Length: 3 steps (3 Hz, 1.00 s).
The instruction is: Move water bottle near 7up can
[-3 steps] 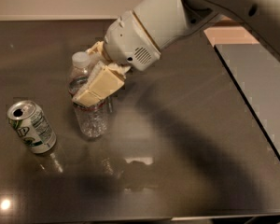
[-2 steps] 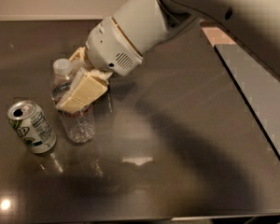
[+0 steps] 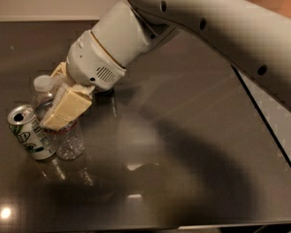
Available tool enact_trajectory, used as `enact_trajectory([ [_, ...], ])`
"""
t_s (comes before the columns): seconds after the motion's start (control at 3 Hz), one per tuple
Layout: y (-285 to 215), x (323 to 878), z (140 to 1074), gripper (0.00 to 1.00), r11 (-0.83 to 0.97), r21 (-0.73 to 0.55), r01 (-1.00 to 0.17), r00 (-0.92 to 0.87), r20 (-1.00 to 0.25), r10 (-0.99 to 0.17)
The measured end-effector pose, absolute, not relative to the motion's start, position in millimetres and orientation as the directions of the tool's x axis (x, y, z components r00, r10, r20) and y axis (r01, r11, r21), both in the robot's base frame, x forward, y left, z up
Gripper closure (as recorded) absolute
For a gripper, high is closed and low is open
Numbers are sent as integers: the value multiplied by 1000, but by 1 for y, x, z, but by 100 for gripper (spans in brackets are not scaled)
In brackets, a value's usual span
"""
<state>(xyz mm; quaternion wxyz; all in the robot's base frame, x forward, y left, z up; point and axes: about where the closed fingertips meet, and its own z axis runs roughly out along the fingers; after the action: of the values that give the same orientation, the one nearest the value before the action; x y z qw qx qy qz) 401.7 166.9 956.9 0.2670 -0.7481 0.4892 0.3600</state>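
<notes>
Shows the water bottle (image 3: pixel 70 141) upright near the left edge of the worktop (image 3: pixel 194 178), just right of the 7up can (image 3: pixel 29 140) and apparently touching it, though contact not certain from this angle. Carried leftward over the past second from a spot clearly apart from the can; now brought alongside, base seemingly on the surface, with the can itself unmoved. Taken to mean the placing essentially done, leaving only the rest of the release and withdrawal.

Still between the fingers of the gripper (image 3: pixel 58 111), now opening around the upper half of the bottle, one tan finger across the front and the other behind, just below the white cap.

Bottle of clear, ribbed, thin-walled plastic, label band partly hidden by the front finger; judged prone to tipping on a careless release. Can cylindrical, white and green, silver top with open tab hole. Worktop dark, smooth and glossy, mirroring lamps and the arm (image 3: pixel 208 23). Wrist housing (image 3: pixel 99 57) rounded, white, matte, with a small vent grille.
</notes>
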Motion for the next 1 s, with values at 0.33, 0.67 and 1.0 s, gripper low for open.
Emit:
enact_trajectory([
  [0.33, 171, 407, 947, 58, -389, -35, -920, 259, -801, -540],
  [0.67, 171, 413, 940, 36, -389, -26, -921, 253, -800, -544],
  [1.0, 169, 417, 936, 12, -384, -33, -923, 255, -799, -545],
])
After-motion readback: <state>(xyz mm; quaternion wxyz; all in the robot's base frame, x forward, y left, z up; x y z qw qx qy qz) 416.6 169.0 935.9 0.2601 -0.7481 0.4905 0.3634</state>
